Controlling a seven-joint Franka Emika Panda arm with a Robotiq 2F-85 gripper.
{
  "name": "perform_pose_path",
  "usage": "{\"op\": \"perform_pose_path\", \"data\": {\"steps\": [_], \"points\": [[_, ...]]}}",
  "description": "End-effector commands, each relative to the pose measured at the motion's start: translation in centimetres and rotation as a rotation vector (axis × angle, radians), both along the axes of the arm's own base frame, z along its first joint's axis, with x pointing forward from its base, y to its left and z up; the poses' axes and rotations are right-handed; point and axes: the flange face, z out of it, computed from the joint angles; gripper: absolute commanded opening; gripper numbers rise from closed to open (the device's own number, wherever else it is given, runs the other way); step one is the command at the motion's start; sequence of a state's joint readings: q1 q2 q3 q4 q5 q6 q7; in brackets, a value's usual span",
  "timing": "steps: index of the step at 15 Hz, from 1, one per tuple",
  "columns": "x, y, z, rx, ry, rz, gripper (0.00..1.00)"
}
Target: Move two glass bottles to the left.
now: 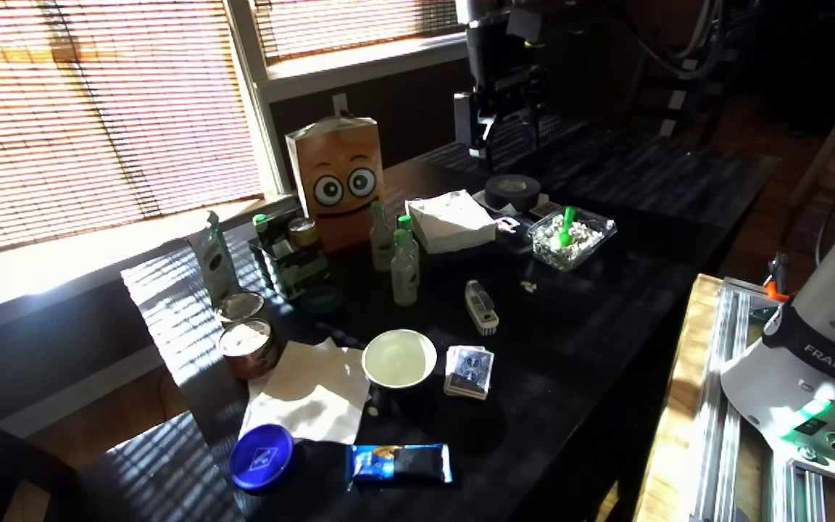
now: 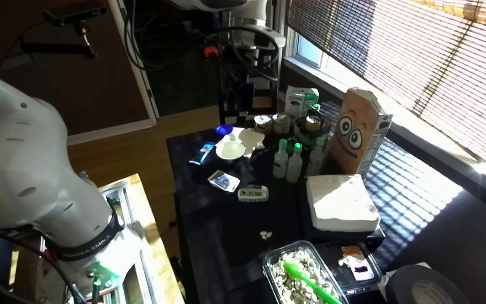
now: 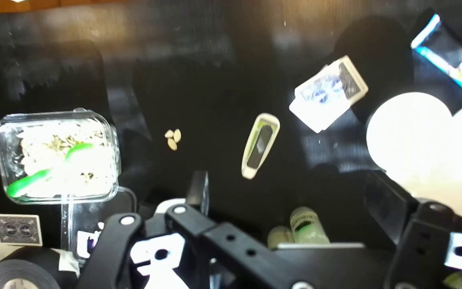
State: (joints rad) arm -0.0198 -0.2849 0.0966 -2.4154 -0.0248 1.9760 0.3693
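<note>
Three small upright pale clear-greenish glass bottles with green caps stand close together beside the face box. In an exterior view they are at left (image 2: 280, 164), middle (image 2: 294, 168) and right (image 2: 315, 159). The front bottle (image 1: 404, 277) and back-left bottle (image 1: 381, 248) also show in an exterior view, with the third partly hidden. A dark green bottle (image 1: 262, 228) with a green cap stands in or behind a dark carton. My gripper (image 3: 295, 196) is open and empty, high above the table. Two bottle bottoms (image 3: 309, 228) show between its fingers in the wrist view.
The tall face box (image 1: 338, 185) and a white block (image 1: 454, 223) flank the bottles. A brush (image 2: 253, 194), cards (image 2: 224, 181), a bowl (image 2: 230, 150), cans (image 2: 281, 123), a dark carton (image 1: 298, 268), a seed container (image 2: 306, 270) and tape (image 1: 512, 193) are around.
</note>
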Motion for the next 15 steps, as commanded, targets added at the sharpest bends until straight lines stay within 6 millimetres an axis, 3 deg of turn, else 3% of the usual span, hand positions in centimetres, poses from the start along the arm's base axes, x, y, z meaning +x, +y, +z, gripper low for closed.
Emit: {"op": "perform_pose_path", "data": {"steps": [1, 3, 6, 8, 12, 15], "points": [[3.2, -4.3, -2.9, 0.062, -0.137, -0.137, 1.00], [5.3, -5.9, -4.6, 0.085, -0.197, -0.187, 1.00], [8.1, -5.5, -6.9, 0.049, -0.226, -0.252, 1.00], [9.7, -4.2, -8.6, -0.005, -0.201, -0.270, 1.00], [12.5, -1.0, -9.6, -0.151, -0.136, -0.331, 1.00], [14.7, 0.8, -9.7, -0.049, -0.144, -0.339, 1.00]]}}
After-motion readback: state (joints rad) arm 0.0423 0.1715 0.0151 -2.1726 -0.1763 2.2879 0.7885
